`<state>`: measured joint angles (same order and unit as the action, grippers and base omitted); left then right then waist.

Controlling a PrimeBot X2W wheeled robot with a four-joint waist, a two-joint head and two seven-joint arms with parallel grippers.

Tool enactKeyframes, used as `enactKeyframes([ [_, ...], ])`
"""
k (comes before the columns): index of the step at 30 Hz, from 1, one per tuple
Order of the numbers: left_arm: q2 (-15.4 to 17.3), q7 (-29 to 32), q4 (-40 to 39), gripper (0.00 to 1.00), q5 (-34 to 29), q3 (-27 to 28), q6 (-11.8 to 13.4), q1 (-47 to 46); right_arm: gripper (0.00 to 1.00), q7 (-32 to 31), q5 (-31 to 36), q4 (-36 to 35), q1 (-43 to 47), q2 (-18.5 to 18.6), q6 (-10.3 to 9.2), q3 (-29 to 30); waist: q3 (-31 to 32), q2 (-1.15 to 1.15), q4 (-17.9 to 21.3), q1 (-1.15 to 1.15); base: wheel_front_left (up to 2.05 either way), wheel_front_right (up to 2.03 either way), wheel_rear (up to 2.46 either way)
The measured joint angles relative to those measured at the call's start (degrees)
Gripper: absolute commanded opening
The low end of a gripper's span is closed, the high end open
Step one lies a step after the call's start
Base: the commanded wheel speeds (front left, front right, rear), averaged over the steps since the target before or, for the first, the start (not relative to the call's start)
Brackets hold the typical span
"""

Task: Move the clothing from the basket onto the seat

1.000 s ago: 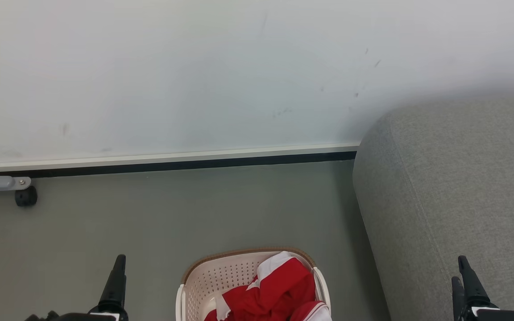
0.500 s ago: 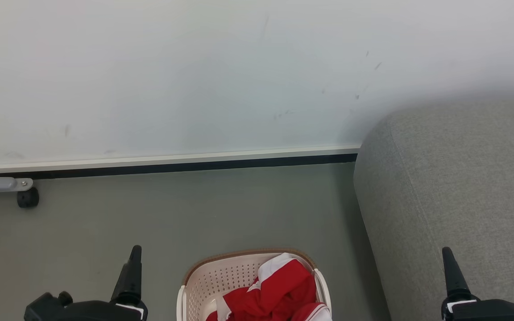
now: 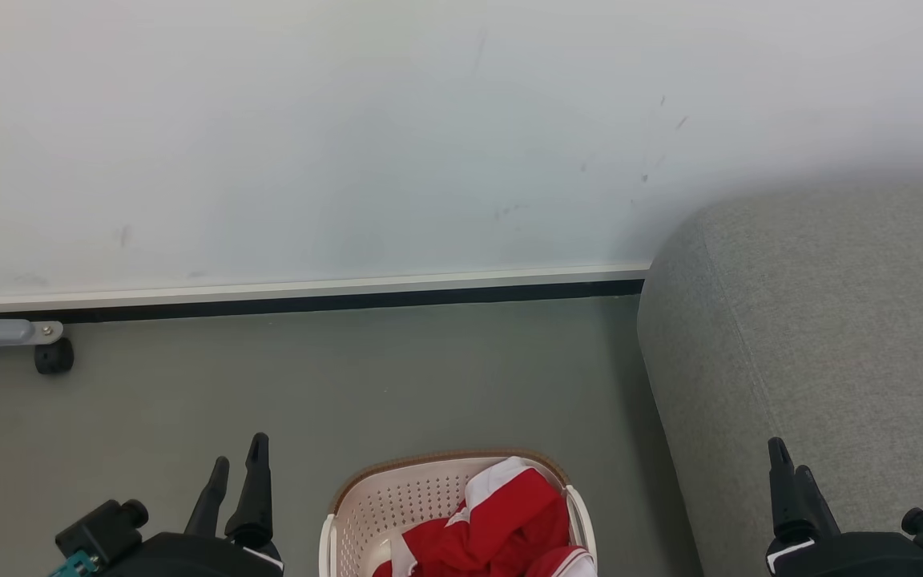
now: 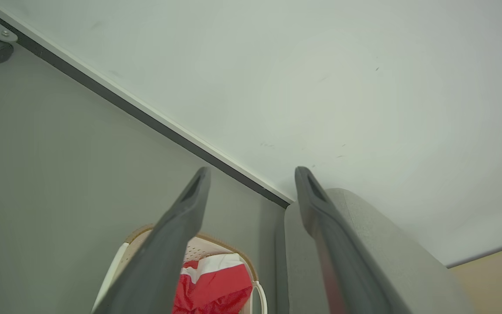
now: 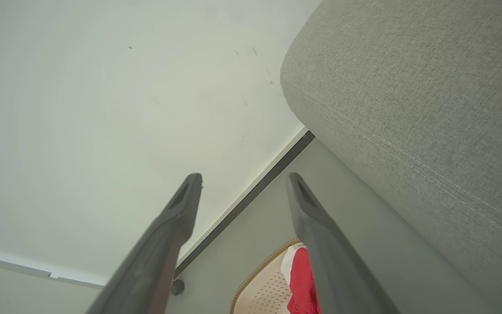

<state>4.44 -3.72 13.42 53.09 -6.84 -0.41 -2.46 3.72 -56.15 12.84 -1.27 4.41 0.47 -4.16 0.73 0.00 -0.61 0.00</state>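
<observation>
Head view puts the seat (image 3: 830, 336) at my right, grey, broad and bare on the part I can see. The basket (image 3: 397, 497) stands on the floor (image 3: 349, 385) just beside the seat's left flank, its near half cut off by the bottom edge. The clothing (image 3: 509, 521) lies heaped inside it, bunched toward the right wall and rising a little above the rim.

I judge it light, soft and floppy: it will sag and trail when lifted, and a loose end may catch on the rim. The best hold looks to be the raised red-and-white fold at the top of the heap, pinched deep enough to gather several layers.

Crumpled as it is, I see no true long axis; the top ridge runs roughly from near-left to far-right.

Left gripper (image 3: 240, 449) and right gripper (image 3: 788, 455) flank the basket, fingers spread, holding nothing.
</observation>
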Motion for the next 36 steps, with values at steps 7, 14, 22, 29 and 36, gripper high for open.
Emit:
enactKeyframes([
  [7, 1.10, -1.53, -0.92, 1.00, -7.28, -0.93, 1.18, 0.01, 1.00, 1.51, 6.47, -0.81, 0.68, 0.62, -0.82, -1.93, 0.07, 0.00, -0.10, 0.00, 0.00, 0.00, 0.00],
  [14, 1.75, -3.08, -1.74, 1.00, -13.94, -1.85, 2.07, 0.14, 1.00, 3.00, 12.00, -1.26, 0.81, 1.25, -1.79, -3.42, 0.08, 0.00, -0.32, 0.00, 0.00, 0.00, 0.00],
  [22, 2.18, -4.59, -2.66, 1.00, -21.03, -2.96, 3.27, 0.52, 1.00, 4.60, 18.25, -1.88, 0.95, 1.59, -2.83, -5.17, 0.08, 0.00, -0.56, 0.00, 0.00, 0.00, 0.00],
  [29, 2.58, -6.13, -3.08, 1.00, -26.54, -3.77, 4.28, 0.98, 1.00, 6.26, 23.94, -2.76, 1.18, 2.10, -3.57, -6.45, 0.05, 0.00, -0.61, 0.00, 0.00, 0.00, 0.00],
  [36, 2.61, -7.70, -3.22, 1.00, -32.22, -4.75, 5.02, 1.59, 1.00, 7.56, 29.07, -3.22, 1.92, 2.30, -4.31, -7.87, 0.02, 0.00, -0.58, 0.00, 0.00, 0.00, 0.00],
])
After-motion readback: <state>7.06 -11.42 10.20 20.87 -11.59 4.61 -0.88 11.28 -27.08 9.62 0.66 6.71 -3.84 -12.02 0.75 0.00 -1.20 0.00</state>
